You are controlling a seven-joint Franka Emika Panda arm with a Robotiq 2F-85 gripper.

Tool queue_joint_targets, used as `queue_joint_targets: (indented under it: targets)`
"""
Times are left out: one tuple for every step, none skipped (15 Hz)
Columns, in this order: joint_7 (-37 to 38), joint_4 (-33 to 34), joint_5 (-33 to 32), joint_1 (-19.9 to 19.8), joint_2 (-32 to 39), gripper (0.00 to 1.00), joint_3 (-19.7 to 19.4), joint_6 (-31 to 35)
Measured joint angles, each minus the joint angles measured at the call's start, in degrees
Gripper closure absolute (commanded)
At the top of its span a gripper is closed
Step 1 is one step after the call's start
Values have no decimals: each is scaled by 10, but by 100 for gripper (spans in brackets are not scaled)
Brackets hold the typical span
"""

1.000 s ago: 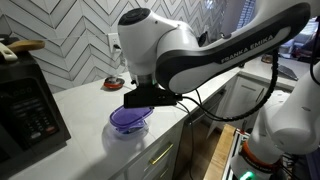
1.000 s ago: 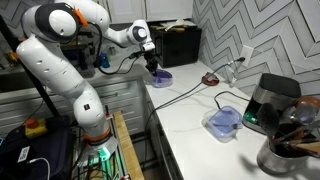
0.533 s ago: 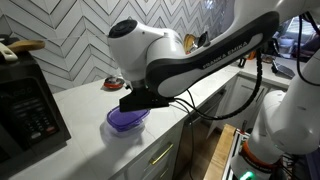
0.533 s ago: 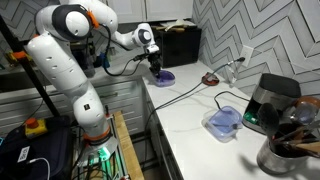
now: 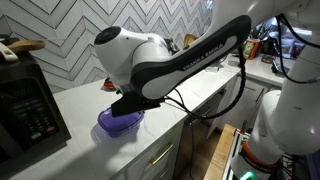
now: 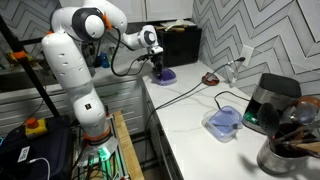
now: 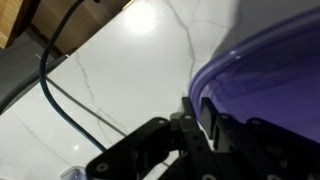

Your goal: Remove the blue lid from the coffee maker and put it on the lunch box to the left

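My gripper [image 5: 127, 108] is starting to open around the rim of the blue lid [image 5: 117, 123], a translucent blue-violet lid held low over the white counter; I cannot tell whether it touches. In an exterior view the gripper [image 6: 160, 67] and lid [image 6: 166, 76] are at the far end of the counter. The wrist view shows the fingers [image 7: 203, 112] around the lid's edge [image 7: 270, 65]. The lunch box [image 6: 222, 121], clear with blue contents, lies uncovered further along the counter, beside the black coffee maker [image 6: 271, 100].
A large black appliance with a keypad [image 5: 28, 105] stands close to the lid and also shows in an exterior view [image 6: 181, 44]. A small red dish [image 6: 210, 78] sits by the wall. A black cord [image 7: 58, 95] runs over the counter. A pot of utensils [image 6: 287, 150] stands near the coffee maker.
The arm has carried the lid a little further along the counter toward the keypad appliance, away from the lunch box, and slightly lower. The grip has begun to open.
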Motion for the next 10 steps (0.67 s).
queue_joint_targets:
  targets:
    - [-8, 8, 0, 4, 12, 44, -4, -3]
    - [-13, 16, 0, 7, 23, 35, -8, -6]
    - [-18, 23, 0, 11, 33, 29, -13, -9]
    - [-19, 30, 0, 14, 40, 20, -17, -17]
    - [-19, 36, 0, 18, 43, 14, -21, -27]
    - [-19, 40, 0, 21, 41, 7, -25, -38]
    - [-18, 43, 0, 24, 35, 0, -28, -50]
    - [-14, 42, 1, 27, 23, 0, -29, -63]
    - [-7, 39, 2, 28, 5, 0, -30, -75]
    - [3, 32, 6, 29, -18, 1, -31, -80]
